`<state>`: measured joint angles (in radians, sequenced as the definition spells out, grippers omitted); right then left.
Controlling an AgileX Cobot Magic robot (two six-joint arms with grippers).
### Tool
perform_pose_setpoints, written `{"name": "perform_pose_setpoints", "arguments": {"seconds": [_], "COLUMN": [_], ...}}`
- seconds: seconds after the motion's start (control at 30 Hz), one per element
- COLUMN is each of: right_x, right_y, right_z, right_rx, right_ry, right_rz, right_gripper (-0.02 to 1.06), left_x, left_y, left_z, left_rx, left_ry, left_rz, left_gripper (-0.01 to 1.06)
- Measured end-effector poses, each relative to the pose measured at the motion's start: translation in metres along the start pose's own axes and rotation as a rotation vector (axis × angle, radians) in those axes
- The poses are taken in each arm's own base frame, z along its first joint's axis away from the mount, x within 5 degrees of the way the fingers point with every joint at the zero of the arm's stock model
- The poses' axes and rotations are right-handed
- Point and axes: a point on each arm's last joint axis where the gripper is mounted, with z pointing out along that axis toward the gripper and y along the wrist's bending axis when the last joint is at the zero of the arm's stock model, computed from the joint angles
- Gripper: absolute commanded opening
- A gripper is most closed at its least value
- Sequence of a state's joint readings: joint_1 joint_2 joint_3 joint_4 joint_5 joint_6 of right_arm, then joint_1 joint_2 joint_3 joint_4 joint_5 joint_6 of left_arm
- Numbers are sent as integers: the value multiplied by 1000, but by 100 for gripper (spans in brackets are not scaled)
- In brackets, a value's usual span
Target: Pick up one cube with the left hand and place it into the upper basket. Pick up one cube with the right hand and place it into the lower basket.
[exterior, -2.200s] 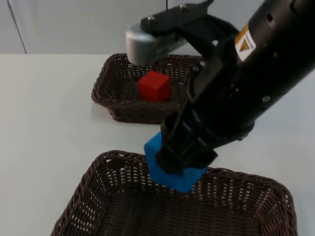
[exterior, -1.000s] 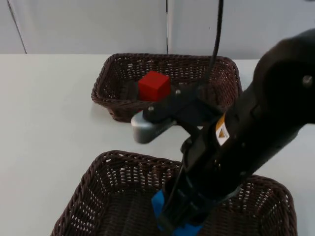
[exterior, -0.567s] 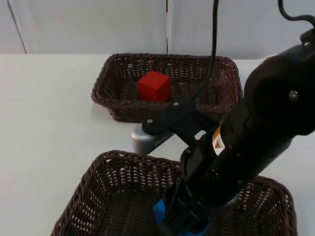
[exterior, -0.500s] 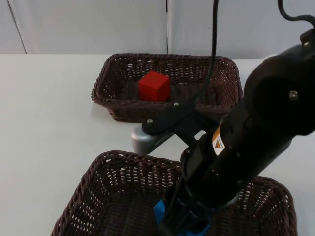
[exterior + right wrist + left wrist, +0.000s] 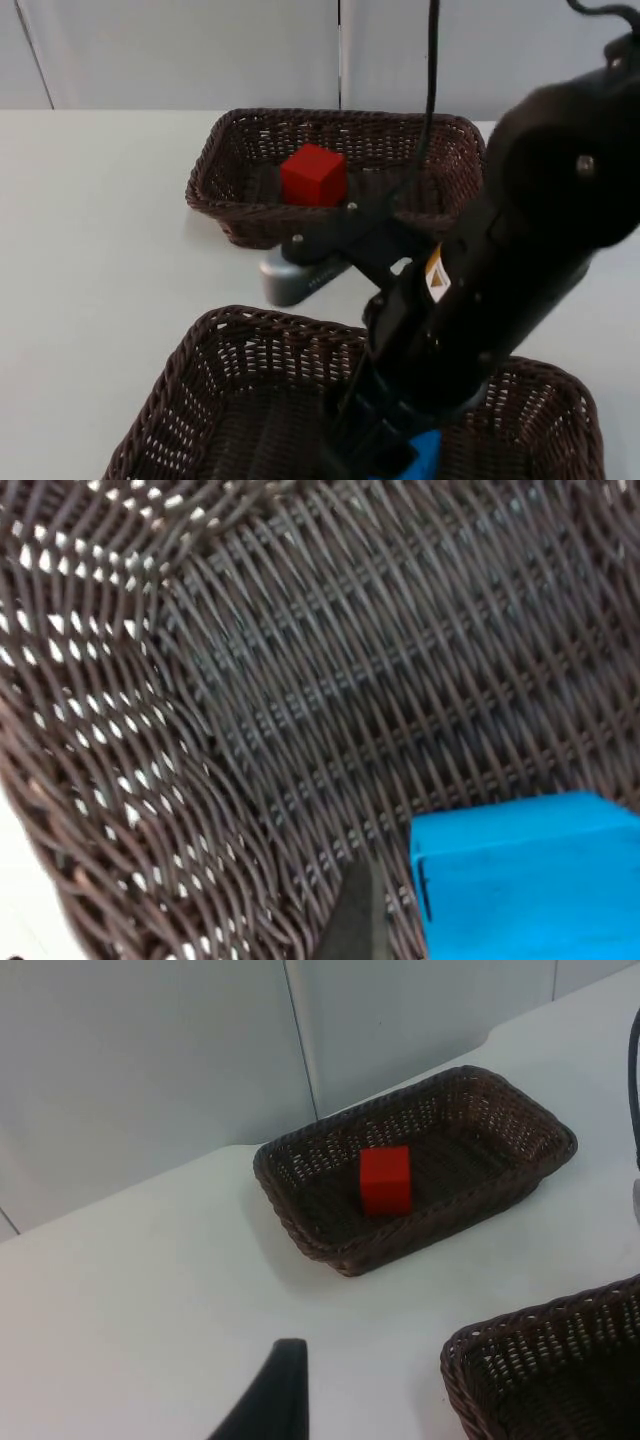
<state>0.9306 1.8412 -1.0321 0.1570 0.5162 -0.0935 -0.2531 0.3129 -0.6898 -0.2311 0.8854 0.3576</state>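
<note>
The right gripper (image 5: 370, 452) is lowered inside the lower basket (image 5: 205, 375); its fingers (image 5: 358, 915) are part open. The blue cube (image 5: 525, 875) is seen just beside them on the basket floor. The red cube (image 5: 385, 1180) lies in the upper basket (image 5: 300, 1185), well beyond the waiting left gripper's fingertip (image 5: 270, 1400).

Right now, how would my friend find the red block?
Look on the white table top for the dark brown wicker basket nearest the grey partition wall. Inside it sits the small red cube, the only red thing; the other cube is blue.
</note>
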Motion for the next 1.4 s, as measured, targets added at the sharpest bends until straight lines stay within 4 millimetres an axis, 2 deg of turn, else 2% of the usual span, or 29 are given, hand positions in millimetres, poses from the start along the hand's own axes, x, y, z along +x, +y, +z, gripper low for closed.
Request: {"name": "perform_pose_setpoints", "arguments": {"seconds": [0.07, 0.2, 0.23, 0.33, 0.37, 0.4, 0.53, 0.6, 0.73, 0.77, 0.9, 1.0, 1.4], "right_x": [-2, -14, -14, -17, -17, -17, -13, -11, -4, -4, 5, 12, 57], "right_y": [1, 4, 4, 8, 9, 9, 12, 12, 14, 14, 15, 15, 13], "right_z": [-6, -51, -51, -94, -108, -108, -150, -158, -186, -186, -207, -213, -226], "right_rx": [-2, -5, -5, -3, 0, 0, 9, 12, 21, 21, 26, 30, 42], "right_ry": [-13, -168, -168, -303, -347, -347, -473, -494, -576, -576, -645, -677, -778], "right_rz": [-2, -23, -23, -71, -88, -88, -139, -149, -182, -182, -193, -193, -192], "right_gripper": [68, 68, 68, 68, 68, 68, 68, 68, 68, 68, 68, 68, 68], "left_x": [0, 0, 0, 0, 0, 0, 0, 0, -1, -1, -1, 0, 6], "left_y": [0, 0, 0, 0, 0, 0, 0, 0, 0, 0, 0, 0, -5], "left_z": [0, 0, 0, 0, 0, 0, 0, 0, 0, 0, 0, 0, -4], "left_rx": [0, 0, 0, 0, 0, 0, 0, 0, -5, -5, -4, 1, 43], "left_ry": [0, 0, 0, 0, 0, 0, 0, 0, -13, -13, -12, 3, 41], "left_rz": [0, 0, 0, 0, 0, 0, 0, 0, 0, 0, 0, 0, -12], "left_gripper": [105, 105, 105, 105, 105, 105, 105, 105, 105, 105, 105, 105, 105]}}
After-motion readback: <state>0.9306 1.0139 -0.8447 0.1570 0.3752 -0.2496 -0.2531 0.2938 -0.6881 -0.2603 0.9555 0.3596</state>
